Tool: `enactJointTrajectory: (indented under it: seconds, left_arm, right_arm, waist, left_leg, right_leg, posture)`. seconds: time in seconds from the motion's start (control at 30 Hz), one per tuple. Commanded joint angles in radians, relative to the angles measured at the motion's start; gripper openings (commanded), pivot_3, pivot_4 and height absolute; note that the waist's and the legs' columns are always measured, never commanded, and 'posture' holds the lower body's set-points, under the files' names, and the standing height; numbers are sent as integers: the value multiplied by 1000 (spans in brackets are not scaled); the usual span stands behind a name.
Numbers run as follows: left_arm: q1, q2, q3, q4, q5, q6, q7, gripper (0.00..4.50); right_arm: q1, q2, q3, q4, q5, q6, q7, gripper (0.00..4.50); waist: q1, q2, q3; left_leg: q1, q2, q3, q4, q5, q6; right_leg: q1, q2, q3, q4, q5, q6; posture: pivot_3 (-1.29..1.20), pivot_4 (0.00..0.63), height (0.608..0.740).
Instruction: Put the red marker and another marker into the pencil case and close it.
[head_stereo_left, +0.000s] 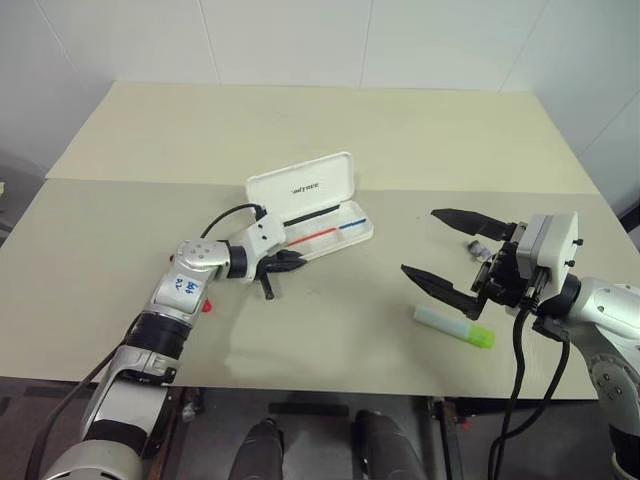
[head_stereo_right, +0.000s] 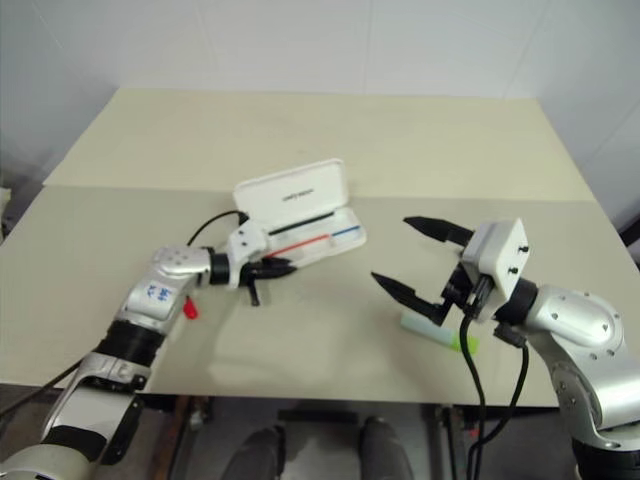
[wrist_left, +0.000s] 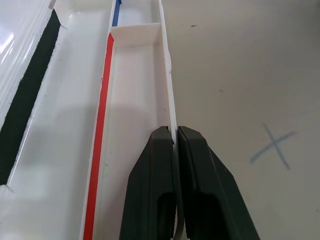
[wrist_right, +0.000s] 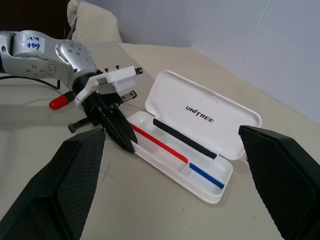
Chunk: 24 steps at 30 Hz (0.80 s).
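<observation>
1. Bench (head_stereo_left: 330, 130) of pale beige carries everything we see; a faint blue cross (wrist_left: 274, 146) is drawn on it just beside the case.
2. We see the pencil case (head_stereo_left: 312, 205) lying open near the middle of the bench, its lid (wrist_right: 205, 117) tilted up and back with dark lettering on the inner face, and a black strip along the hinge side.
3. In the tray we make out a red line (wrist_right: 157, 142) and a blue line (wrist_right: 205, 176), with a small divider wall between two compartments. We see no marker in the tray.
4. Our left gripper (head_stereo_left: 292, 261) is at the near left end of the case; its fingers (wrist_left: 152, 190) are pinched together on the thin front wall of the tray, one inside and one outside.
5. We find the red marker (head_stereo_left: 206, 306) on the bench mostly hidden under the left forearm, with just its red end showing, well apart from the case.
6. The green highlighter (head_stereo_left: 455, 327) lies flat on the bench near the front edge, to the right of the case.
7. Our right gripper (head_stereo_left: 445, 252) hovers above and just behind the highlighter, fingers (wrist_right: 65, 182) spread wide and holding nothing, pointing toward the case.
</observation>
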Motion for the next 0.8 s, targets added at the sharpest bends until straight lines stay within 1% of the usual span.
enactJointTrajectory:
  seconds: [0.03, 0.27, 0.43, 0.5, 0.67, 0.8]
  left_arm:
    - [30, 31, -10, -123, -53, -32, -117, 23]
    - [65, 86, 10, -232, -79, -7, -184, 23]
    - [115, 162, 9, -276, -94, -45, -277, 23]
    - [133, 177, 4, -282, -91, -64, -292, 23]
    - [154, 157, -5, -294, -88, -81, -284, 23]
    - [152, 125, -32, -269, -69, -120, -276, 23]
  right_arm:
    - [-2, -19, -32, -5, 22, -3, 18, 4500]
    - [11, -31, -42, -1, 31, 3, 27, 4500]
    - [57, -36, -67, -20, 40, 8, 25, 4500]
    - [69, -38, -78, -27, 44, 12, 23, 4500]
    - [88, -39, -92, -49, 52, 25, 14, 4500]
    - [116, -44, -106, -72, 65, 36, 12, 4500]
  waist:
    - [1, 0, 0]
    - [3, 0, 0]
    - [0, 0, 0]
    - [0, 0, 0]
    - [2, 0, 0]
    - [4, 0, 0]
  left_leg:
    - [-1, 0, 0, 0, 0, 0]
    - [-3, 0, 0, -1, 0, 0]
    - [-3, 0, 0, -1, 0, 0]
    - [-3, 0, 0, -1, 0, 1]
    - [-2, 0, 0, -1, 0, 1]
    - [-3, 0, 0, 0, 0, 1]
  right_leg:
    - [0, 0, 0, 0, 0, 0]
    - [-1, 0, 0, -1, -1, 1]
    - [-1, 0, 0, -1, -1, 1]
    - [-1, 0, 0, -1, -1, 1]
    - [-1, 0, 0, -1, -1, 0]
    - [-1, 0, 0, -1, -1, 0]
  posture:
    - [0, 150, 740]
    - [0, 150, 740]
    - [0, 150, 740]
    - [0, 150, 740]
    - [0, 150, 740]
    - [0, 150, 740]
